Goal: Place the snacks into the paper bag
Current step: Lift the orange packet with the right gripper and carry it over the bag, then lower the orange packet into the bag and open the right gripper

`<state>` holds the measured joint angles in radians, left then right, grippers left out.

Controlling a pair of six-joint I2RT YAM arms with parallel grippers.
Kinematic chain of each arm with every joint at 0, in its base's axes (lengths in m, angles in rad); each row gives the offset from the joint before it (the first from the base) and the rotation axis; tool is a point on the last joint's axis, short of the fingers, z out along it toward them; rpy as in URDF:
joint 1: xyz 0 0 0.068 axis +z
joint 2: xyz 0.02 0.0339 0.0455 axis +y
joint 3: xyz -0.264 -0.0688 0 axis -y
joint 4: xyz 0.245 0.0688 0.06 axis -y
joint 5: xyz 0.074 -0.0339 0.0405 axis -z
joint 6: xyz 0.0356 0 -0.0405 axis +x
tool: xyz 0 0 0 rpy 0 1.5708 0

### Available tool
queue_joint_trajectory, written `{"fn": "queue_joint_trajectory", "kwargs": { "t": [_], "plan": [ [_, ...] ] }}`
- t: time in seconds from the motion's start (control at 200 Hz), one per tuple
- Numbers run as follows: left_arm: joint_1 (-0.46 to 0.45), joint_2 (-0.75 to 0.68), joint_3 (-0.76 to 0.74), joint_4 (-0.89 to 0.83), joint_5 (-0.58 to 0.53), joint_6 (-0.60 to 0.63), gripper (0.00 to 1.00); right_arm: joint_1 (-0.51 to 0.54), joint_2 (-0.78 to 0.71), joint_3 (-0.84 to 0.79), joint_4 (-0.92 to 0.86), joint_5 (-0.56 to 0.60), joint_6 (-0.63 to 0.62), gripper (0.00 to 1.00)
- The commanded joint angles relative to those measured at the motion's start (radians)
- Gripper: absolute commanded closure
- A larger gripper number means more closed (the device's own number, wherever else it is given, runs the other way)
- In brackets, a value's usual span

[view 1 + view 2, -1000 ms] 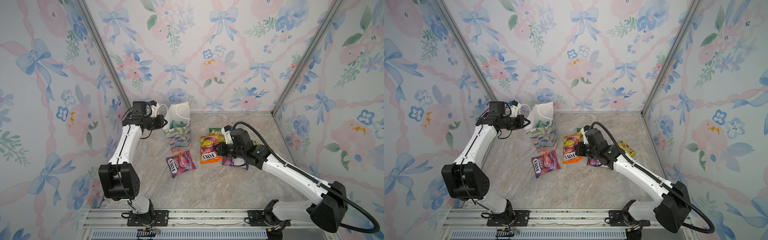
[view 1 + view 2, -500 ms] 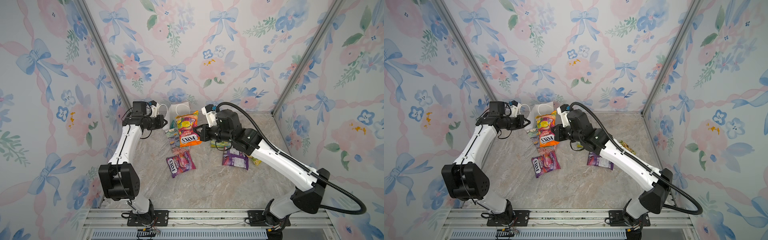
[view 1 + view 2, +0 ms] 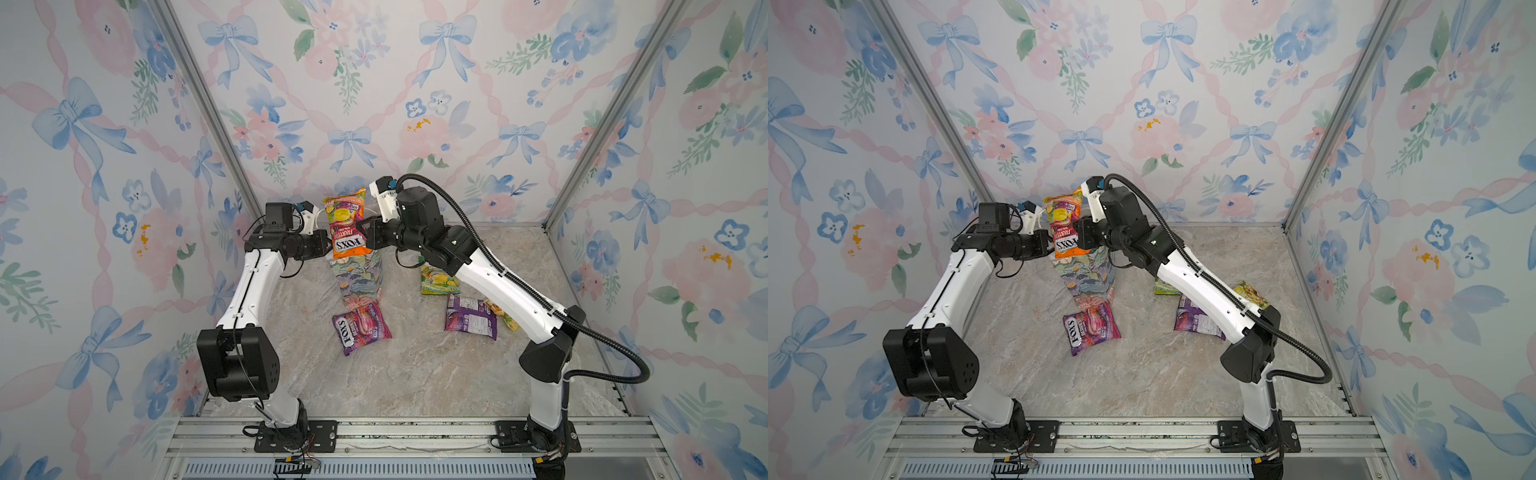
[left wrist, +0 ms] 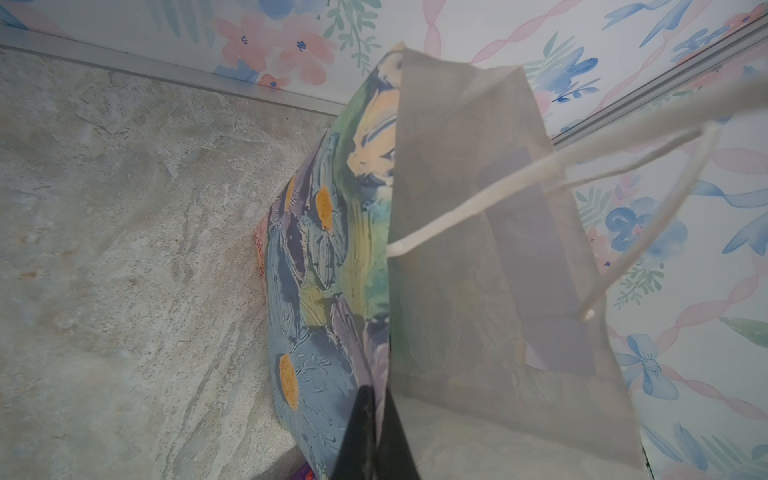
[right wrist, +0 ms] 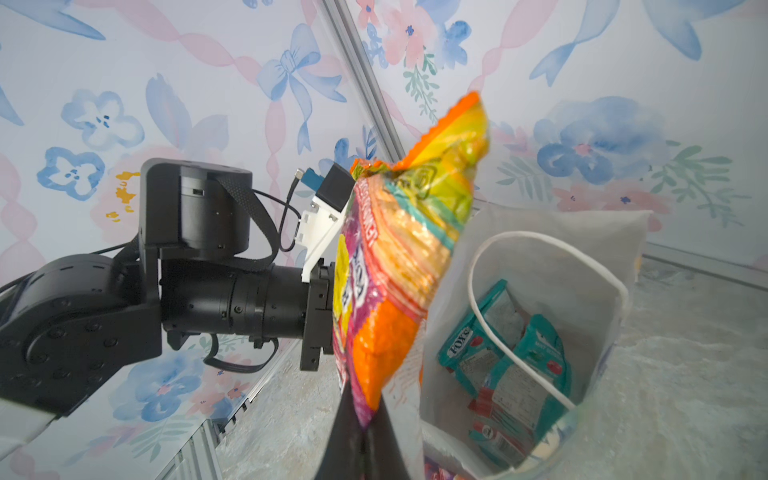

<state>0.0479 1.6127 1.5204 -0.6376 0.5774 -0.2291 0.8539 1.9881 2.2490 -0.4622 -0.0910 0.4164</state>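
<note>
The paper bag (image 3: 358, 279) (image 3: 1089, 276) stands upright at the back of the floor, floral outside and white inside (image 5: 552, 266). My left gripper (image 4: 376, 415) is shut on its rim, one finger on each side of the wall. My right gripper (image 5: 365, 430) (image 3: 368, 235) is shut on the right edge of an orange FOX'S packet (image 3: 347, 226) (image 3: 1065, 228) (image 5: 399, 270), held upright just above the bag's mouth. Teal packets (image 5: 498, 357) lie inside the bag. On the floor lie a purple FOX'S packet (image 3: 361, 328) (image 3: 1092, 328), another purple packet (image 3: 471, 318) (image 3: 1200, 320) and a yellow-green one (image 3: 438, 280).
A further yellow packet (image 3: 1250, 293) lies partly under my right arm near the right wall. The bag's white cord handles (image 4: 519, 178) hang loose over its mouth. Floral walls close in the back and both sides, with metal rails along the front.
My right gripper has lifted the orange packet off the floor and carried it up and left to the bag's mouth. The left arm and the bag have stayed put.
</note>
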Motion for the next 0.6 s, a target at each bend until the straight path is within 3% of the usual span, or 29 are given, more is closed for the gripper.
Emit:
{"fn": "queue_joint_trajectory", "kwargs": {
  "t": [0.0,0.265,0.595],
  "plan": [
    [0.006,-0.020,-0.011,-0.013,0.019,0.002,1.00,0.005,0.059,0.126,0.015,0.039,-0.039,0.99],
    [0.006,-0.023,-0.011,-0.013,0.020,0.002,1.00,0.008,0.190,0.286,-0.005,0.153,-0.112,1.00],
    [0.006,-0.021,-0.009,-0.013,0.020,0.002,1.00,0.043,0.225,0.297,-0.066,0.399,-0.274,1.00]
  ]
}}
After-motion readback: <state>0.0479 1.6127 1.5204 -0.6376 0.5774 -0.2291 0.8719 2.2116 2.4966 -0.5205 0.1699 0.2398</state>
